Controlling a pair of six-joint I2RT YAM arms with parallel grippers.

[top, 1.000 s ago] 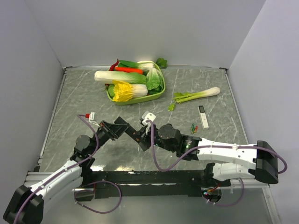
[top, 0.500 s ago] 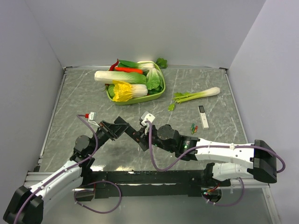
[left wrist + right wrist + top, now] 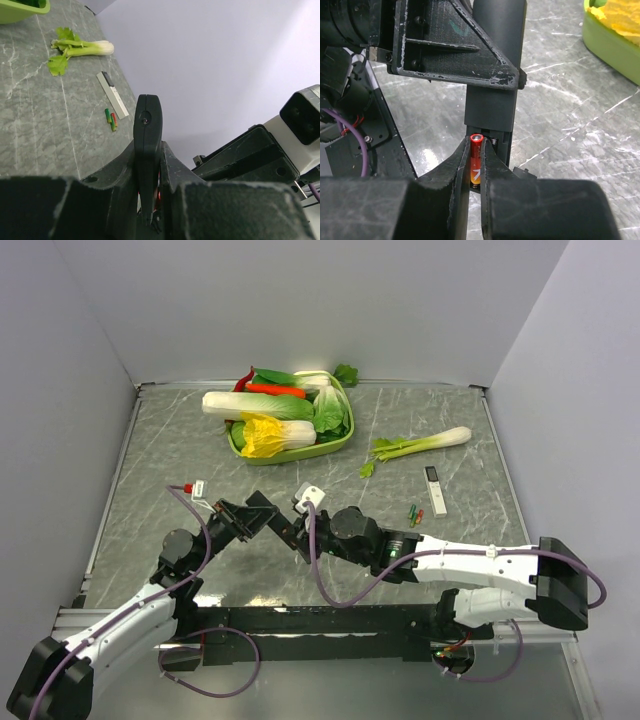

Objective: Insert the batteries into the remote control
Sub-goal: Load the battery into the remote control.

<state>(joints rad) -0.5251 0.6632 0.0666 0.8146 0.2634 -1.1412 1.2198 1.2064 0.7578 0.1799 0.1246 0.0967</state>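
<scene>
As the left claw (image 3: 149,172) clamps the remote control (image 3: 147,125), the right claw (image 3: 476,175), holding nothing, is at an orange-red battery (image 3: 475,161) that lies lengthwise in the remote's open slot (image 3: 492,136).

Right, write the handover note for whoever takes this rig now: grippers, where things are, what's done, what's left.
Left gripper: shut on the remote.
Right gripper: nearly shut and empty, at a red-orange battery lying in the remote's open slot, where a spring shows.
Spare batteries: on the table, beside the white device.
Done: remote and one battery picked up and brought together.
Left: seat this battery, then fetch and load the spares. Whether any other battery is already inside cannot be seen.
</scene>
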